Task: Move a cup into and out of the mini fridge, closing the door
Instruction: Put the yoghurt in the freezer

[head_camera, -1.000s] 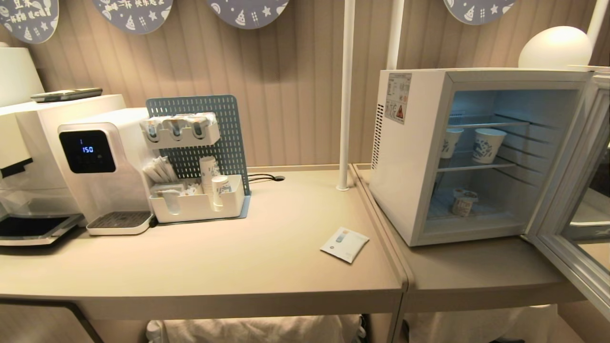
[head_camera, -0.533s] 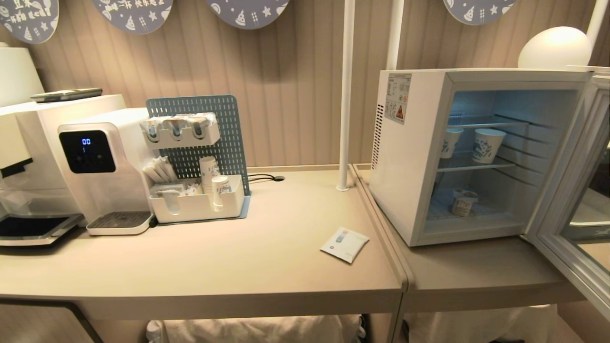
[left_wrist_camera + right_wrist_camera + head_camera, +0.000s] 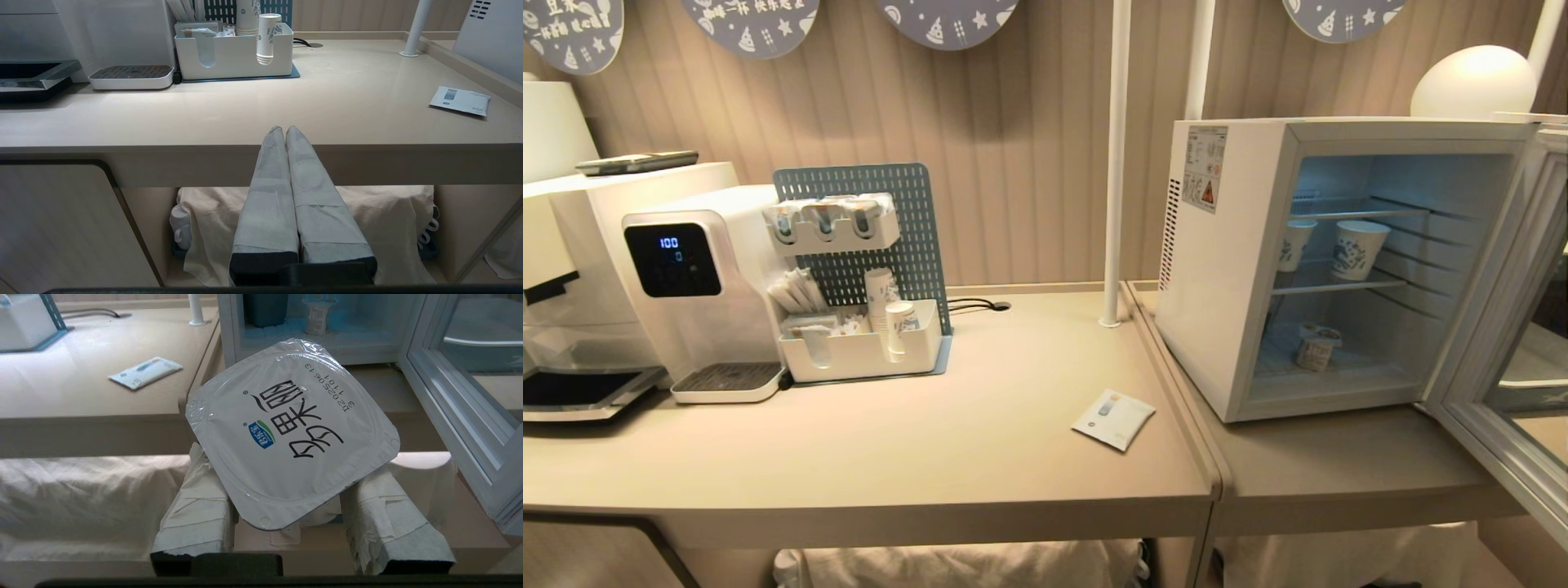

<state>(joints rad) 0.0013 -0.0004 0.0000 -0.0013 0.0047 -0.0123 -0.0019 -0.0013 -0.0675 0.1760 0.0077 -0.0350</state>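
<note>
Mini fridge is standing on the tabletop, its door swinging wide open beside it. Right claw is gripping a foil-lidded cup in front of the fridge, below tabletop level. Another small cup is sitting on the fridge floor. Left claw is resting closed and empty at the tabletop's front edge.
</note>
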